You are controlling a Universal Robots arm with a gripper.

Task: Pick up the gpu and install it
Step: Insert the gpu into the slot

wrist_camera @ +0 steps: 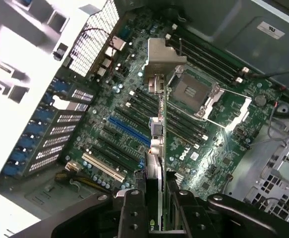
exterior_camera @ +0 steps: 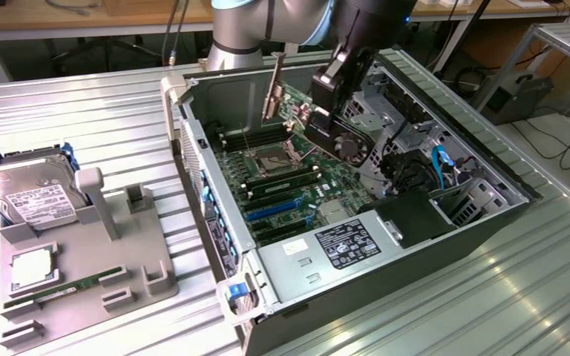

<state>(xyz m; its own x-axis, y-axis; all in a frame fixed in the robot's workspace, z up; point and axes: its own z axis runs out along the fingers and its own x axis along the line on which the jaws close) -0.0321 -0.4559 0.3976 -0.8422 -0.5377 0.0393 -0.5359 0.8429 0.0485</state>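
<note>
- over the open case point(exterior_camera: 463, 126), the arm point(exterior_camera: 265, 22) is reaching down, and its gripper point(exterior_camera: 323, 93) is grasping the gpu point(exterior_camera: 310, 124).
- seen from the wrist, the gripper point(wrist_camera: 156, 201) is clamping the gpu point(wrist_camera: 155, 148) edge-on, with a black finger point(wrist_camera: 132, 210) pressing against each flat side.
- the gpu is hanging tilted in the air above the board point(exterior_camera: 295, 185) and is not sitting in any slot.
- its silver bracket point(exterior_camera: 275, 85) is standing up at the card's end toward the exterior view's left, rising above the case's rim.
- its round fan point(exterior_camera: 349, 146) is showing at the lower end, toward the exterior view's right.
- from the wrist, the bracket point(wrist_camera: 164, 57) is pointing away from the fingers, at the far end of the card.
- below the card, the green board point(wrist_camera: 109, 114) is lying exposed, with the blue slot point(wrist_camera: 129, 131) running just beside the card's line and the socket point(wrist_camera: 191, 89) sitting open on the other side.
- in the exterior view, the blue slot point(exterior_camera: 270, 211) is lying nearer the camera than the socket point(exterior_camera: 275, 156).
- the case is lying on its side on a ribbed metal table point(exterior_camera: 87, 126).
- at the exterior view's left, a grey tray point(exterior_camera: 151, 222) is holding a hard drive point(exterior_camera: 27, 196) and a memory stick point(exterior_camera: 62, 288), both well apart from the gripper.
</note>
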